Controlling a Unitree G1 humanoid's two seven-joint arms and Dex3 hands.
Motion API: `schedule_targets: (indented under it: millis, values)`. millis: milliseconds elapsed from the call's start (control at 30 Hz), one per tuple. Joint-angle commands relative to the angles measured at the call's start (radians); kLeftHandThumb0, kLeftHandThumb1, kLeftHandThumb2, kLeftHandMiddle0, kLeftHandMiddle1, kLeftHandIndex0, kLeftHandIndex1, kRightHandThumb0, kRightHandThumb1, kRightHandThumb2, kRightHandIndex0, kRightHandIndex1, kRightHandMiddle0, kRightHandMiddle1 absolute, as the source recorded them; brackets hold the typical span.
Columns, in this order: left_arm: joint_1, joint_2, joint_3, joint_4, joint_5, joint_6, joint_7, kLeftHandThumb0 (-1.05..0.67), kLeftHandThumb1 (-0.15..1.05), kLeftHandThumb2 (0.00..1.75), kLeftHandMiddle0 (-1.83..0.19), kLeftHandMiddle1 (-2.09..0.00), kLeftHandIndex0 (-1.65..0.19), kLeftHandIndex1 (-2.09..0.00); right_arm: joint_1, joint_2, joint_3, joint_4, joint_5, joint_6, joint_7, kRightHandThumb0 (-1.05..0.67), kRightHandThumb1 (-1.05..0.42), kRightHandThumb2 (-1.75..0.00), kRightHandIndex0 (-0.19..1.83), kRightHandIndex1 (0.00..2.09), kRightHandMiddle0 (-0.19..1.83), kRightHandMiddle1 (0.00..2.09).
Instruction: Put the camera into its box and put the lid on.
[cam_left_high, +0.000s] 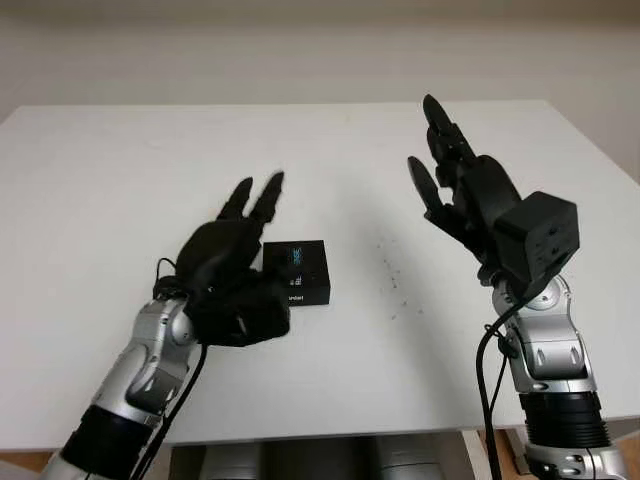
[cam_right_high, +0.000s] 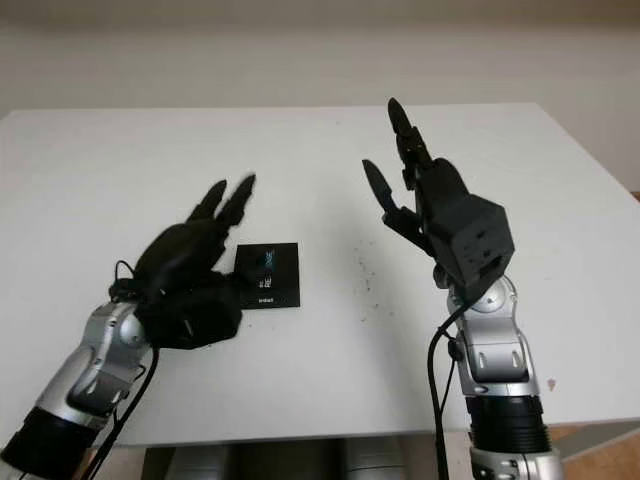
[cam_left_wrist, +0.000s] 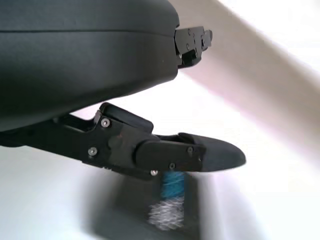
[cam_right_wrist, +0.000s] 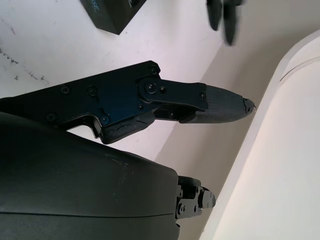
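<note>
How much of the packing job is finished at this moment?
The small black box sits on the white table with its lid apparently on, so the job looks finished. The left robot hand is open beside the box; the right robot hand is open, raised. Nothing visible remains.

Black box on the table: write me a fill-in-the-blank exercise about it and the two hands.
1. The black box sits on the ____ table.
2. The hand nearest the box is the ____ hand.
3. The right hand is raised above the table and holds ____.
4. The printed patch on the box's top is ____ in colour.

Missing words: white; left; nothing; blue
</note>
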Motion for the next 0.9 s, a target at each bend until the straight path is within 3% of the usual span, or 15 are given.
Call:
schedule_targets:
  millis: [0,167,333,600,867]
  values:
    - [-0.012,-0.049,0.09,-0.029,-0.153,-0.017,-0.015,-0.64,1.05,0.39,0.19,0.0,0.19,0.0,-0.03,0.001,-0.011,0.023,0.027,-0.014,0.012,-0.77,-1.05,-0.54,-0.11,0.03,-0.09,0.03]
    - [-0.083,-0.101,0.233,0.001,-0.419,-0.001,-0.007,-0.64,1.05,0.53,0.19,0.0,0.19,0.0,-0.06,0.026,-0.018,0.074,0.092,-0.011,0.028,-0.74,-1.05,-0.6,-0.18,0.01,-0.18,0.01]
    - [-0.145,-0.12,0.306,0.068,-0.562,0.04,0.004,-0.7,1.05,0.52,0.19,0.0,0.19,0.0,-0.095,0.053,-0.025,0.119,0.135,0.014,0.023,-0.72,-1.05,-0.64,-0.19,0.0,-0.19,0.0]
    - [-0.152,-0.123,0.317,0.149,-0.605,0.013,0.003,-0.68,1.05,0.6,0.19,0.0,0.19,0.0,-0.136,0.089,-0.023,0.183,0.145,0.036,-0.013,-0.76,-1.05,-0.64,-0.19,0.0,-0.19,0.0]
    - [-0.12,-0.132,0.309,0.138,-0.604,0.02,0.017,-0.67,1.05,0.65,0.19,0.0,0.19,0.0,-0.117,0.1,-0.019,0.163,0.136,0.04,-0.025,-0.76,-1.05,-0.64,-0.19,0.0,-0.19,0.0]
